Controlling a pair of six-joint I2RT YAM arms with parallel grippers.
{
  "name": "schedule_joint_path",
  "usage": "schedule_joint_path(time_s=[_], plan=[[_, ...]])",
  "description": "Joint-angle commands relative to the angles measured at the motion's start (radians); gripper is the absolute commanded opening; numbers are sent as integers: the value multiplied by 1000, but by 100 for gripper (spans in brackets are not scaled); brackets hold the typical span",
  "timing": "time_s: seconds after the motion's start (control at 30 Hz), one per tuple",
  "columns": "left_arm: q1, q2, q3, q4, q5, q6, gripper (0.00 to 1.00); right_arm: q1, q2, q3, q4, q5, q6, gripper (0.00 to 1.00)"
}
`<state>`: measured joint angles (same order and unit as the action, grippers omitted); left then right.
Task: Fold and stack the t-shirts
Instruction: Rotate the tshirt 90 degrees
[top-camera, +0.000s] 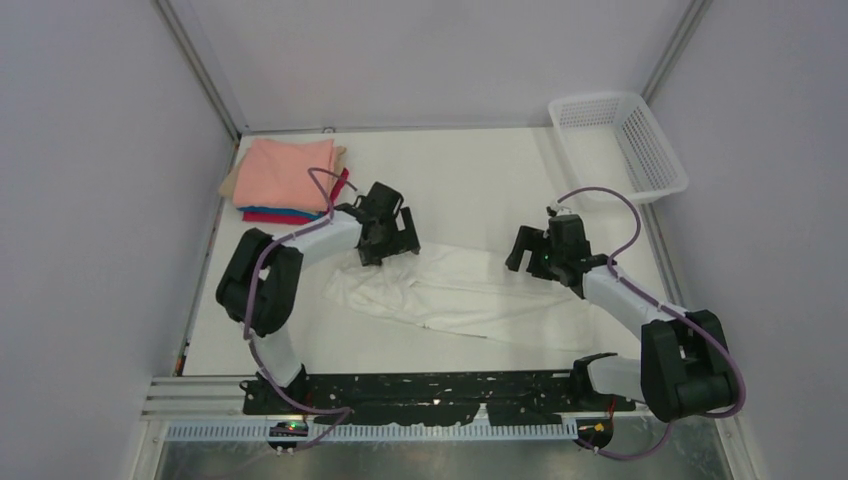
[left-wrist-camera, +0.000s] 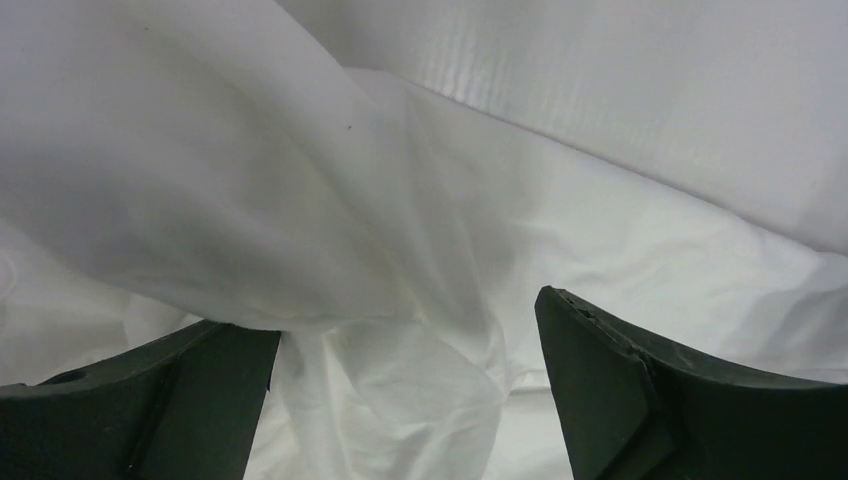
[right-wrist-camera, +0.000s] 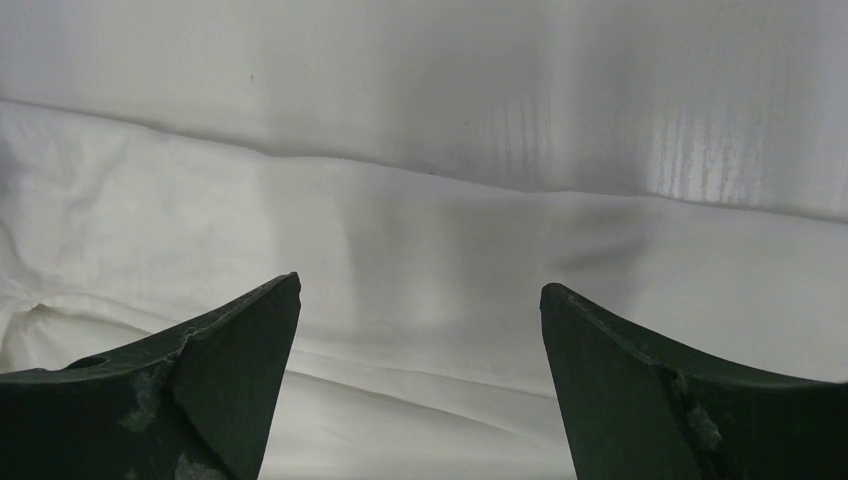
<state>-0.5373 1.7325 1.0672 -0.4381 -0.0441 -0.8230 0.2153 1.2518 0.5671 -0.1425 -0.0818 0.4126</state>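
A large white t-shirt (top-camera: 460, 295) lies crumpled and stretched across the middle of the table; no print shows on it. My left gripper (top-camera: 385, 248) is open over its left end, with a bunched fold of white cloth (left-wrist-camera: 400, 380) between the spread fingers (left-wrist-camera: 408, 320). My right gripper (top-camera: 530, 262) is open just above the shirt's smooth far edge (right-wrist-camera: 420, 250), with nothing between its jaws (right-wrist-camera: 421, 290). A stack of folded shirts (top-camera: 290, 175) sits at the far left, salmon-pink on top, with beige, blue and crimson edges below.
A white plastic mesh basket (top-camera: 650, 150) stands at the far right corner. White walls and metal frame posts close in the table on three sides. The arm bases and a black rail (top-camera: 440, 395) run along the near edge.
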Motion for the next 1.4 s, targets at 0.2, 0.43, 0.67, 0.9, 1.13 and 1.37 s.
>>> schedule_joint_path(time_s=[0.2, 0.43, 0.67, 0.9, 1.13, 1.37], plan=[[29, 328, 485, -68, 206, 80, 100, -21, -146, 74, -53, 129, -23, 95], [48, 575, 948, -240, 265, 152, 100, -73, -118, 80, -55, 103, -8, 95], [87, 742, 1257, -253, 349, 178, 100, -116, -37, 86, -41, 98, 13, 95], [89, 540, 1101, -203, 313, 208, 100, -117, -67, 28, -82, 70, 33, 95], [52, 297, 823, -243, 132, 225, 100, -117, -87, -41, -104, 78, 47, 95], [10, 233, 494, -111, 279, 108, 100, -117, -30, -67, -83, 33, 71, 95]])
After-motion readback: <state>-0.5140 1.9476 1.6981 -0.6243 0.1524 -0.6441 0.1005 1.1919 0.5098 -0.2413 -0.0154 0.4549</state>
